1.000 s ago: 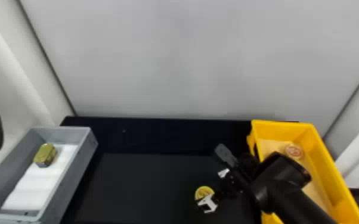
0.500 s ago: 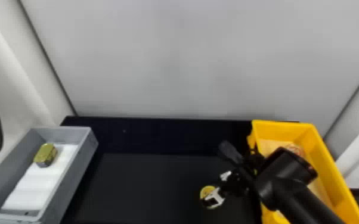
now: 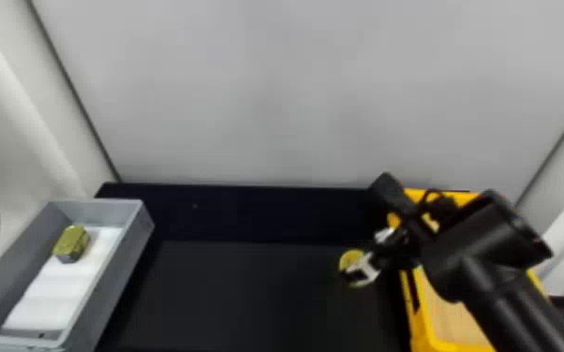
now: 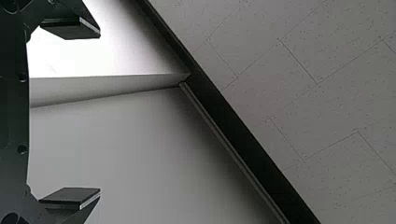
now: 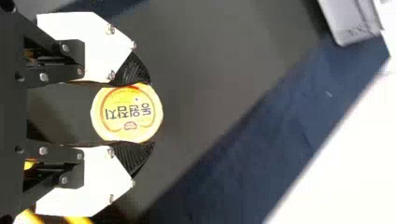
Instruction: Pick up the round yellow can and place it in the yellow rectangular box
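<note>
One right pincer (image 3: pixel 358 263) grips the round yellow can (image 5: pixel 98 115) with dark Korean lettering (image 5: pixel 128 112).

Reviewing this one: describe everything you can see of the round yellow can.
The round yellow can shows a flat circular top with a paler rim, dark lettering and a reddish curved line. The right gripper holds it, dark ridged pads against opposite sides. It is over the black tabletop, left of the yellow rectangular box; it is lifted.
</note>
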You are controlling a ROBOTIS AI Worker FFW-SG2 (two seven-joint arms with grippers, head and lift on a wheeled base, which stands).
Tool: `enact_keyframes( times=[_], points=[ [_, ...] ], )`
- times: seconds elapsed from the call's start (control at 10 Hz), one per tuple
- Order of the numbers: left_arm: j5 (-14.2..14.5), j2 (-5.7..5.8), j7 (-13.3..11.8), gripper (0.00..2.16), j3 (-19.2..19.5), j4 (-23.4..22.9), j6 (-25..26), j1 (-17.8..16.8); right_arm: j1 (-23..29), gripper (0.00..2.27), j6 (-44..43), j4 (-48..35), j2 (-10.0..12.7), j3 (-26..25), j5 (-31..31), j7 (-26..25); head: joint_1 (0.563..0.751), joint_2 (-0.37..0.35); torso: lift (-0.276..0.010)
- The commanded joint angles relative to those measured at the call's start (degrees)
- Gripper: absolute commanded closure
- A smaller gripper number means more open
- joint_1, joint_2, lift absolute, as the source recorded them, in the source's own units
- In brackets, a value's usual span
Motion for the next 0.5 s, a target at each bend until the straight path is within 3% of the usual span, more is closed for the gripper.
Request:
enact_keyframes(
  times=[0.0, 0.4],
  points=[
    [0.0, 0.31, -0.2, 0.09, -0.1, -0.1, 0.5, 0.1, -1.4, 0.74, 2.0, -4.5, 0.0, -3.7, 4.1, 0.5, 0.694, 0.059, 0.000],
    [0.0, 1.19, -0.3, 0.09, 0.0, -0.6, 1.3, 0.4, -0.1, 0.74, 0.9, -5.0, -1.2, -13.8, 8.0, 0.4, 0.694, 0.059, 0.000]
  ],
)
